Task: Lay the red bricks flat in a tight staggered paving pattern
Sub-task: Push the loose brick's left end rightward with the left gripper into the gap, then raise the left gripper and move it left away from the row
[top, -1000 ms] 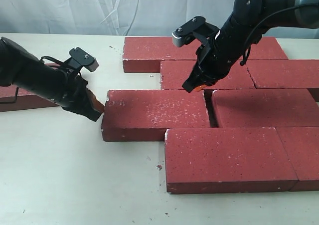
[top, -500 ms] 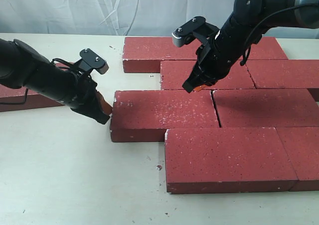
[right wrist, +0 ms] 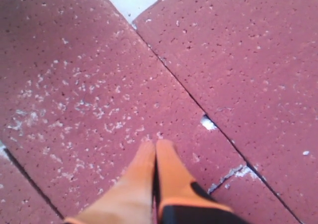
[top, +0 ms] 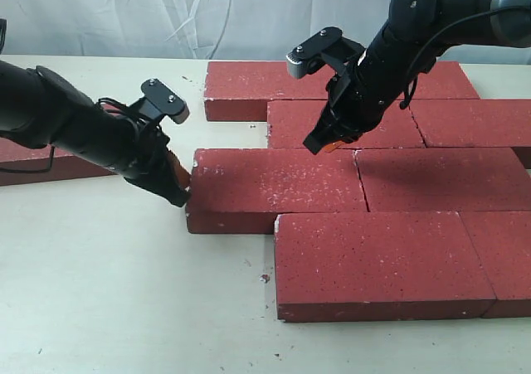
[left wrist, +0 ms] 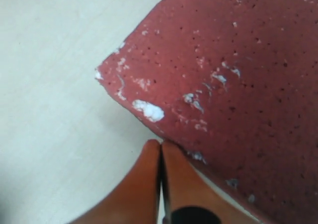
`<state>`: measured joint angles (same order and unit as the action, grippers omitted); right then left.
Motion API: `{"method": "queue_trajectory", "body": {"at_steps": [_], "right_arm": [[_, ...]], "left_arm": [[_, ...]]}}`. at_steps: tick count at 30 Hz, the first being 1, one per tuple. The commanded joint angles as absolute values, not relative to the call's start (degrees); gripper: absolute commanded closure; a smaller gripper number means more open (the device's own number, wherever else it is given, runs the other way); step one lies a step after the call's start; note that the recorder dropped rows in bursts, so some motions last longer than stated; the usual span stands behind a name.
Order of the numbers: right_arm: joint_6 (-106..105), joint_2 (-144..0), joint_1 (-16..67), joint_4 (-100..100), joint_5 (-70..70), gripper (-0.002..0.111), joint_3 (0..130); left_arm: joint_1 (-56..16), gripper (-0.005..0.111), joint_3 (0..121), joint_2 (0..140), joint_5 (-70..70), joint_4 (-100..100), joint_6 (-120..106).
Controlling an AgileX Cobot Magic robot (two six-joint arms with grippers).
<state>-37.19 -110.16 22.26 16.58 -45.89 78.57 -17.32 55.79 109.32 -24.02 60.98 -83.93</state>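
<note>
Evidently the left gripper (top: 181,190), claw pressed together, has shoved the loose brick (top: 274,187) flush against its neighbour (top: 440,179); gap closed.

Black left arm (top: 58,125) and right arm (top: 415,34), each with 2 orange, perhaps rubbery, fingers (left wrist: 141,184).

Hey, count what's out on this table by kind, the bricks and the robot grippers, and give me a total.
red bricks: 9, eight in the paved group and one apart behind the left arm
grippers: 2, the left gripper and the right gripper, both shut
total: 11
</note>
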Motion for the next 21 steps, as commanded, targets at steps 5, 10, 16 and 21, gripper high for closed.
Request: {"method": "queue_trajectory", "body": {"at_steps": [5, 10, 16, 21], "right_arm": [[-37.2, -109.4, 22.0, 16.6, -45.6, 0.109, 78.5], [-37.2, -109.4, 22.0, 16.6, -45.3, 0.109, 78.5], [-37.2, -109.4, 22.0, 16.6, -44.5, 0.109, 78.5], [-37.2, -109.4, 22.0, 18.9, -44.5, 0.109, 78.5]], "left_arm": [[-17.8, 0.105, 56.1, 109.7, -20.5, 56.7, -82.8], [-16.5, 0.105, 56.1, 109.4, -17.4, 56.6, -82.5], [-15.9, 0.105, 56.1, 104.2, -15.5, 58.8, -82.0], [-15.9, 0.105, 56.1, 100.7, -12.8, 58.8, -82.0]]}}
